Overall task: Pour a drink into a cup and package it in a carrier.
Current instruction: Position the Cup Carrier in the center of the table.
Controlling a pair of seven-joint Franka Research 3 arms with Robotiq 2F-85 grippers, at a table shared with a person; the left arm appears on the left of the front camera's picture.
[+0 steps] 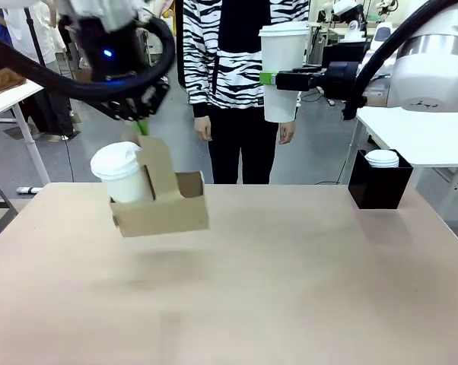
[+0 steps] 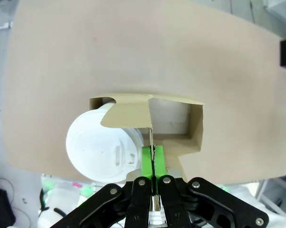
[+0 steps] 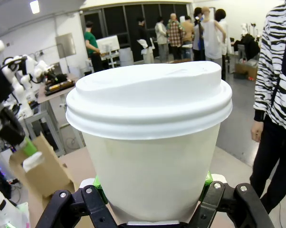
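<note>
I see my left fingers (image 1: 141,127) (image 2: 147,162) pinched shut on the top of the carrier's (image 1: 168,211) (image 2: 133,111) upright handle. The carrier hangs directly below the fingertips, tilted and clear of the bench (image 1: 290,289). One lidded white cup (image 1: 122,173) (image 2: 102,147) sits in the carrier hole just beside the fingers. My right fingers (image 1: 267,78) (image 3: 214,199) clamp a second lidded cup (image 1: 284,68) (image 3: 152,156) between their green pads. It is gripped mid-wall, upright in the air, well apart from the carrier.

Grey floor (image 1: 320,160), white side table (image 1: 430,141).
</note>
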